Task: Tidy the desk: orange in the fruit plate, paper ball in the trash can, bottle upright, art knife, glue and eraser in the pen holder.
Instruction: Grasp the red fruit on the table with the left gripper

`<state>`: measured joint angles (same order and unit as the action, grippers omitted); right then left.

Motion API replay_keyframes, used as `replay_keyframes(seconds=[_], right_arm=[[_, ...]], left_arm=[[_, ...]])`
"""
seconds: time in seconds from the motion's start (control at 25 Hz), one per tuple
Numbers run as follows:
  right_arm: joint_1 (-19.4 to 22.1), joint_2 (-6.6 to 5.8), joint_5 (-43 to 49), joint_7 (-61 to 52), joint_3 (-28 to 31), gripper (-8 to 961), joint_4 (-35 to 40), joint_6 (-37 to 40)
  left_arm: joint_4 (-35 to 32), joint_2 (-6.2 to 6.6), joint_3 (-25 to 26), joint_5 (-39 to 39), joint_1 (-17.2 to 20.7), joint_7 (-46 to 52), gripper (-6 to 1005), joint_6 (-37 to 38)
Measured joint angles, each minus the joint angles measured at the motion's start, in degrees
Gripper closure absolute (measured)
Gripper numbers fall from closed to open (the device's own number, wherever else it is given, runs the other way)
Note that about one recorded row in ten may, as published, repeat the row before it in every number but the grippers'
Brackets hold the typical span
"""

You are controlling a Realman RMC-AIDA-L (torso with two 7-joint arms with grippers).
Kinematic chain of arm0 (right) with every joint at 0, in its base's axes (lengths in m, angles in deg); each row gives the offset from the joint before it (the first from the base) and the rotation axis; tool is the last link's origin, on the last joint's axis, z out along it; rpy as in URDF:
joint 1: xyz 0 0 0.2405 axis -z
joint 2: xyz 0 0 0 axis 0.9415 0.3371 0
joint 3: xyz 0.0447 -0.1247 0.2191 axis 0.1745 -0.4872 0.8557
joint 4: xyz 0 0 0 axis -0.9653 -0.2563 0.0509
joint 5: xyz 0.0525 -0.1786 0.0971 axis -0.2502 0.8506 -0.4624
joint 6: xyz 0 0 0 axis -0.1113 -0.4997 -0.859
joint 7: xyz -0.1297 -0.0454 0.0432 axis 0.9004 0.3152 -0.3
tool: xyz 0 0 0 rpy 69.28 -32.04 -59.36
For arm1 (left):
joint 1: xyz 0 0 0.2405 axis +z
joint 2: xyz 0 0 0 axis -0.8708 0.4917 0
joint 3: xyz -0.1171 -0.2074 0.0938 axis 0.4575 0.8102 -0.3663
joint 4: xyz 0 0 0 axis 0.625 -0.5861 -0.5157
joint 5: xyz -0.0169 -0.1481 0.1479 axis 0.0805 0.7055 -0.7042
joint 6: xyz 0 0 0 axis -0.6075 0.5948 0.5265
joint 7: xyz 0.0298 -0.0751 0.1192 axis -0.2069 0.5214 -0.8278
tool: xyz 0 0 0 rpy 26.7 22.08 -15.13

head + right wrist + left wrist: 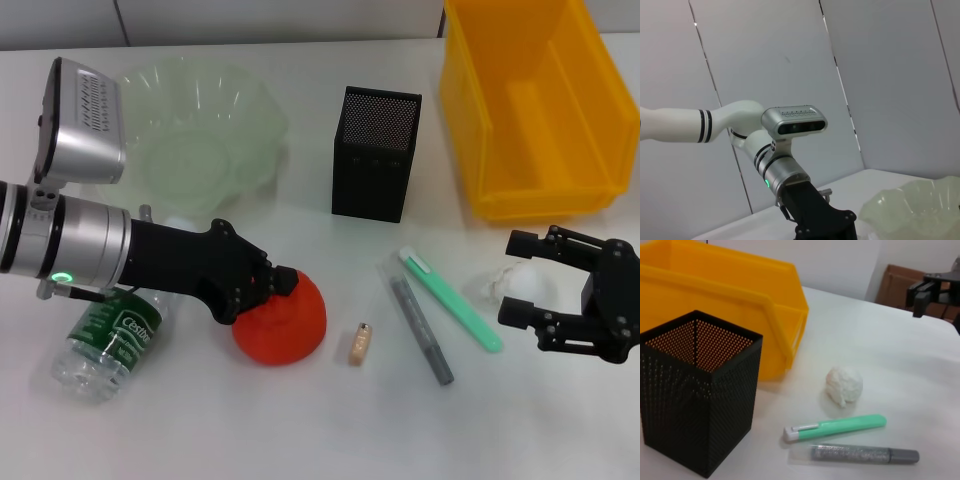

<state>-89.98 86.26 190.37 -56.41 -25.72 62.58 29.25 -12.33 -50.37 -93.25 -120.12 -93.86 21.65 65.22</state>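
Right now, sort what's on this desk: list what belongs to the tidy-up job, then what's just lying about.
Job: orange, fruit plate, paper ball, trash can, bottle, art knife, glue, eraser, pen holder.

Lying about: nothing; only the desk itself.

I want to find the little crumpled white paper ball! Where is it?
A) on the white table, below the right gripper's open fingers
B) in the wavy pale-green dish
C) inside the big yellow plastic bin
A: the crumpled white paper ball lies on the table below the open fingers of the right gripper.
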Motion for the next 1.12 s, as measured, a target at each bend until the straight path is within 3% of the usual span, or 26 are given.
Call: replay_keyframes(seconds=[0.48,0.88,1.12], right_arm=[[0.0,0.0,-0.1,0.1,0.0,126,-0.2,-0.3],[0.0,0.0,0.0,0.3,0.0,126,-0.4,-0.4],[-0.4,0.0,0.0,0.4,0.0,127,-1.3,-0.4]], left_arm=[[-1.6,0.52,0.7,5.9,1.6,-1.3,924,6.1],[-2.2,0.27,0.7,3.7,3.9,-0.9,873,1.6],[-2.3,0.32,0.3,3.9,4.9,-1.4,640,-0.5]])
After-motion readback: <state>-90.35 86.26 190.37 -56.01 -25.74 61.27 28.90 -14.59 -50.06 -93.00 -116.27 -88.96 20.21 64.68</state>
